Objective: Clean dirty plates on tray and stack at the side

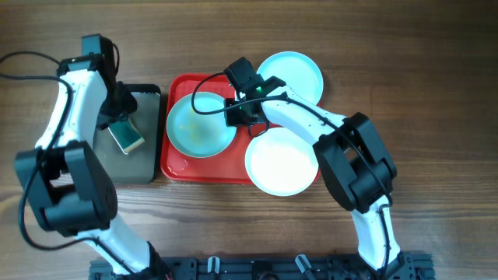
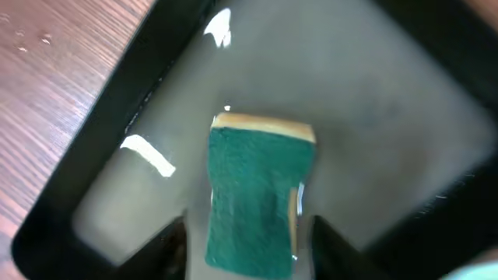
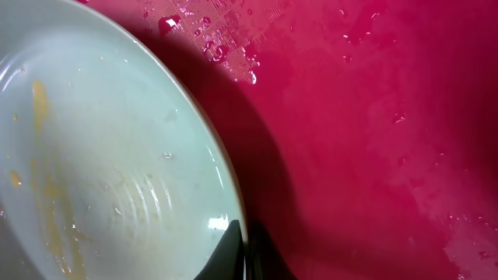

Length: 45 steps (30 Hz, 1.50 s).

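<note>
A pale mint-blue plate (image 1: 199,126) with yellowish smears lies on the left half of the red tray (image 1: 208,173). My right gripper (image 1: 238,115) is shut on its right rim; in the right wrist view the fingers (image 3: 243,253) pinch the plate's edge (image 3: 101,155) above the wet tray floor (image 3: 373,117). A second mint-blue plate (image 1: 292,76) lies at the tray's far right corner. A white plate (image 1: 282,162) overlaps the tray's near right corner. My left gripper (image 1: 118,117) is open, with its fingers (image 2: 250,253) on either side of a green sponge (image 2: 257,187).
The sponge (image 1: 125,137) lies in a smaller black tray with a grey bottom (image 1: 144,159), left of the red tray. Bare wooden table surrounds both trays. A black cable runs along the far left.
</note>
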Motion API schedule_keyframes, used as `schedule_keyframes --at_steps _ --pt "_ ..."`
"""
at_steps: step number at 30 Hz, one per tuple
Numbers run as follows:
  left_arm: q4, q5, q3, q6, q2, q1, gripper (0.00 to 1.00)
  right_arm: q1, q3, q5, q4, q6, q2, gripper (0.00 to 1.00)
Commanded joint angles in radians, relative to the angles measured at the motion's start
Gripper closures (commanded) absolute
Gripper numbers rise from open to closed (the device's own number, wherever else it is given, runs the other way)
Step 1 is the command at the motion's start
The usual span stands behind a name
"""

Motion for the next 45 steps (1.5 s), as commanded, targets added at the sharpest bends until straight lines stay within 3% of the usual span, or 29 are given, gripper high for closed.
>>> schedule_keyframes --at_steps 1,2,9,13,18,27,33,39,45 --pt "0.005 0.024 -0.011 0.023 0.072 0.014 0.59 0.005 0.011 0.029 0.0 0.004 0.029 0.96" --pt "0.025 0.027 -0.032 0.023 0.079 0.014 0.66 0.005 0.011 0.029 0.0 0.003 0.029 0.96" --pt "0.19 0.031 -0.184 0.022 0.081 0.014 0.7 0.005 0.011 0.029 0.0 0.003 0.029 0.96" --pt "0.28 0.035 -0.269 0.021 0.082 0.014 0.96 0.005 0.011 0.029 -0.002 0.003 0.029 0.96" --pt "0.278 0.1 -0.271 0.001 0.075 0.014 0.96 0.005 0.011 0.028 0.002 0.005 0.029 0.96" --pt "0.138 0.232 -0.098 0.239 -0.169 0.013 0.96 0.003 0.011 -0.037 0.024 -0.003 0.028 0.96" --pt "0.111 0.444 -0.098 0.309 -0.252 -0.048 0.96 -0.039 0.012 -0.182 -0.002 -0.055 0.025 0.96" --pt "0.117 0.395 -0.116 0.311 -0.156 -0.199 0.96 -0.064 0.012 -0.231 -0.016 -0.074 0.025 0.96" --pt "0.249 0.239 -0.164 0.315 0.01 -0.266 0.96 -0.064 0.012 -0.231 -0.014 -0.076 0.025 0.96"
